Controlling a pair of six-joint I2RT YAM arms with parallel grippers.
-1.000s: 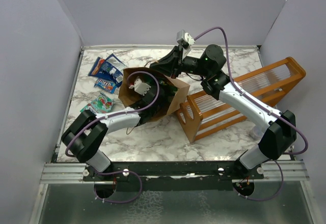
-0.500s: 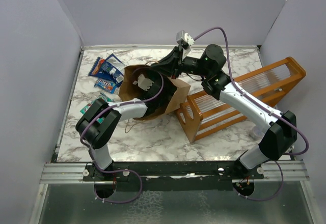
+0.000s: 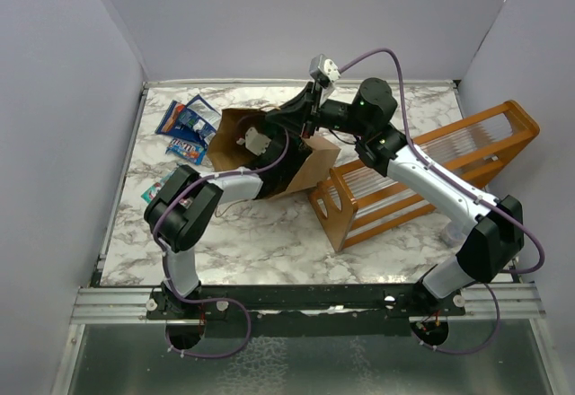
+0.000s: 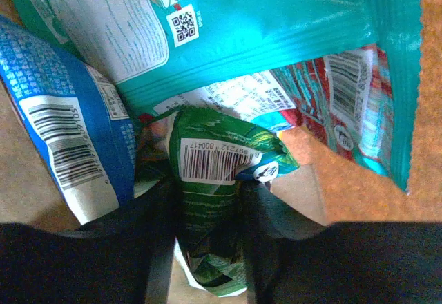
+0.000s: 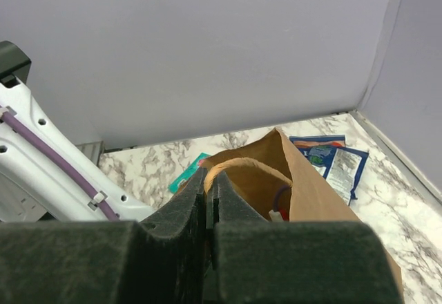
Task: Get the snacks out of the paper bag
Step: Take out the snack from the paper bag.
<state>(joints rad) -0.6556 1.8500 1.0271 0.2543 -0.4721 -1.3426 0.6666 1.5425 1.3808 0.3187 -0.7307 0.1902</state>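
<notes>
Snacks (image 4: 276,27), seemingly light, slick and crinkly, lying inside the paper bag (image 3: 316,163); pinching the green packet (image 4: 210,179) across its crumpled middle with the left gripper (image 4: 207,204), clamping the bag's handle (image 5: 243,164) in the closed right gripper (image 5: 209,204).

Inside the paper bag (image 3: 316,160) room is tight. Seen from the left wrist, a teal packet (image 4: 276,21) spans the top, a blue packet (image 4: 62,124) crowds the left and a red-and-teal packet (image 4: 352,103) the right. A green packet (image 4: 214,155) fills the gap between the fingers of the left gripper (image 4: 209,207). The left arm (image 3: 225,184) takes up the bag's mouth. The right gripper (image 5: 208,193), clamped on the handle (image 5: 242,161), blocks its far rim. The rack (image 3: 422,179) stands just beside the bag on the right, and loose packets (image 3: 184,126) lie to its left. Bare table (image 3: 269,242) lies open in front.
</notes>
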